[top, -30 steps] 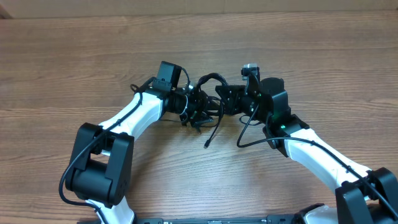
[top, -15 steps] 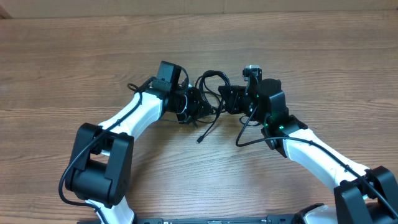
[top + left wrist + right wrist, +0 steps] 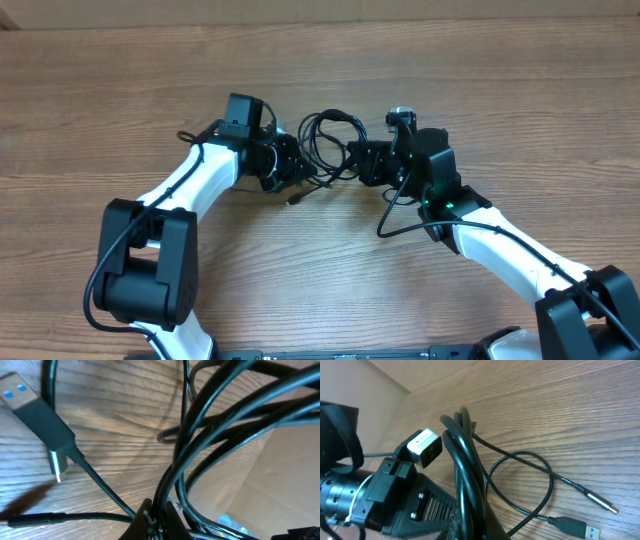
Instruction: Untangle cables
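The cables (image 3: pixel 330 140) are a bundle of thin black cords looped between my two grippers at mid-table. My left gripper (image 3: pixel 292 168) is shut on several strands (image 3: pixel 172 475), pinched between its jaws (image 3: pixel 157 520). A black USB plug with a blue insert (image 3: pixel 42 417) and a silver-tipped plug (image 3: pixel 56 464) lie close by on the wood. My right gripper (image 3: pixel 358 160) is shut on the bundle (image 3: pixel 465 460) from the other side, at its jaws (image 3: pixel 470 527). A loose strand curls to a USB plug (image 3: pixel 572 527) and a silver-tipped plug (image 3: pixel 600 503). One plug end (image 3: pixel 292 201) hangs below the left gripper.
The wooden table (image 3: pixel 480 90) stretches all round. A thicker black arm cable (image 3: pixel 395 225) loops off the right arm. The left gripper's body (image 3: pixel 395 495) sits right next to the right jaws. A beige wall edge (image 3: pixel 285 475) shows behind.
My left arm has swung left and slightly back, pulling its strands away from the right gripper. The loop has spread wider, and the dangling plug end moved left and up.
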